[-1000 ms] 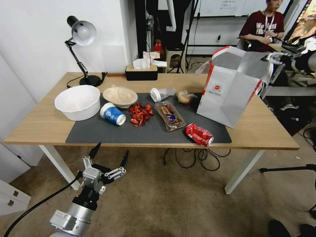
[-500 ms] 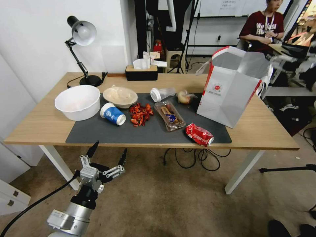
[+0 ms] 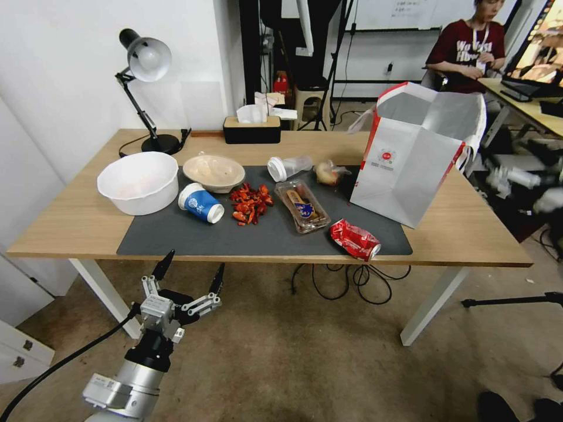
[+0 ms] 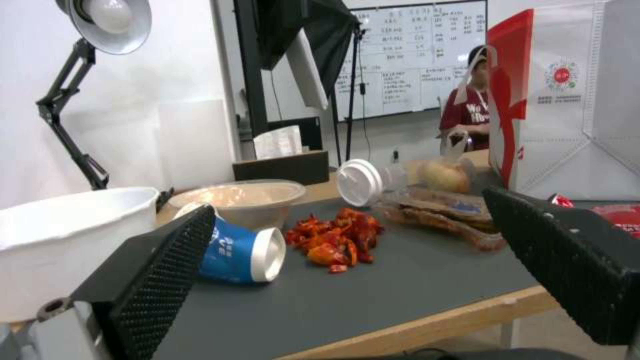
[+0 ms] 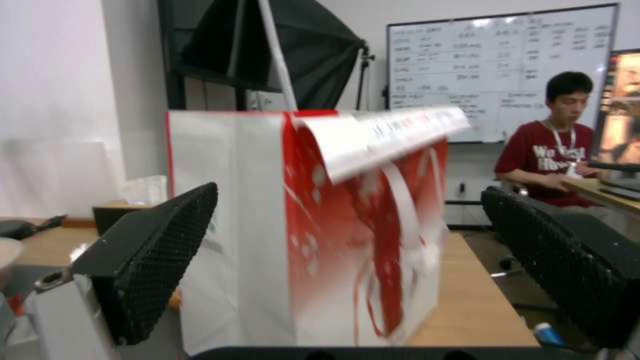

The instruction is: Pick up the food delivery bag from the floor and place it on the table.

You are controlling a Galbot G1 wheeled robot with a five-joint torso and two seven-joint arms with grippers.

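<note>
The food delivery bag (image 3: 404,170), white with red trim and an open silver-lined top, stands upright on the right part of the table (image 3: 70,223). Nothing grips it. My right gripper (image 3: 509,176) is a blur beyond the table's right edge, below the bag's top and apart from it. In the right wrist view its fingers (image 5: 160,250) stand wide open, with the bag (image 5: 253,225) some way beyond them. My left gripper (image 3: 196,262) hangs open and empty over the floor (image 3: 293,351), just in front of the table's front edge (image 4: 413,325).
On the dark mat (image 3: 176,234) lie a blue cup (image 3: 201,203), red food scraps (image 3: 250,203), a plastic tray (image 3: 302,205) and a crushed red can (image 3: 355,239). A white bowl (image 3: 138,181) and a lamp (image 3: 143,88) stand at the left. Cables (image 3: 346,281) hang under the table.
My right gripper has dropped from beside the bag's top rim, down and away past the table's right edge. The bag stays standing. My left gripper has barely moved.
</note>
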